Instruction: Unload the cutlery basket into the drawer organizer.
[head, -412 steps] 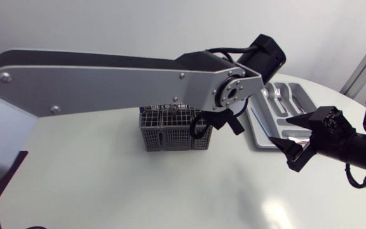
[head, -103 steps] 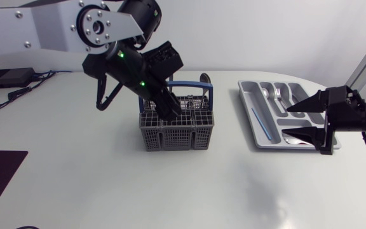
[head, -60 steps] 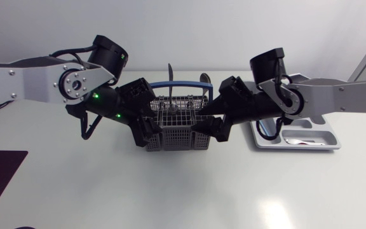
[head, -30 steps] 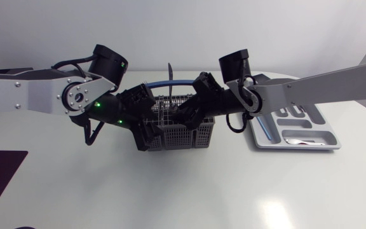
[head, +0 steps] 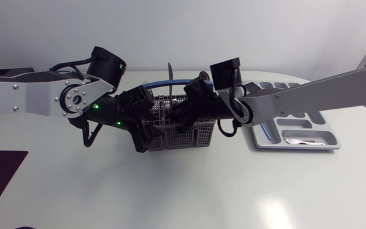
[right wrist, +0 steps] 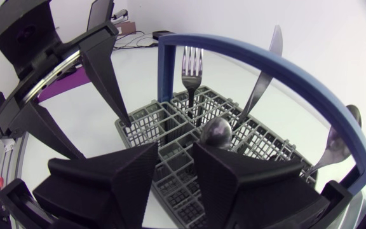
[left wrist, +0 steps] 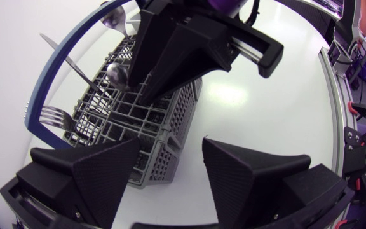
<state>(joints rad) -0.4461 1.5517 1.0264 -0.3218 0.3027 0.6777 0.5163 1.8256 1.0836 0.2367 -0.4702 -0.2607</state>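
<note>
— Where's the cutlery basket (head: 192,135) right now?

— Middle of the desk (head: 170,191), with both my arms over it. The drawer organizer (head: 297,147) lies off past its right end.

— Which hand's in play?

— My right hand (right wrist: 175,152). It hangs just over the grid, fingers a narrow gap apart, nothing between them. My left hand (left wrist: 171,143) is spread wide at the basket's left end. A corner of the basket sits between its fingers, not pinched as far as I can see.

— And the target?

— A spoon (right wrist: 216,133), I reckon. It stands upright in its cell, bowl up, just ahead of my right fingertips but a touch off the gap, toward one finger. Its stem runs straight down into the basket.

— So?

— So I'd nudge sideways until that bowl sits between the fingers, close, then lift straight up along its length. The fork (right wrist: 192,63) and knife (right wrist: 254,95) stand farther ahead, by the blue handle (right wrist: 165,76).
</note>
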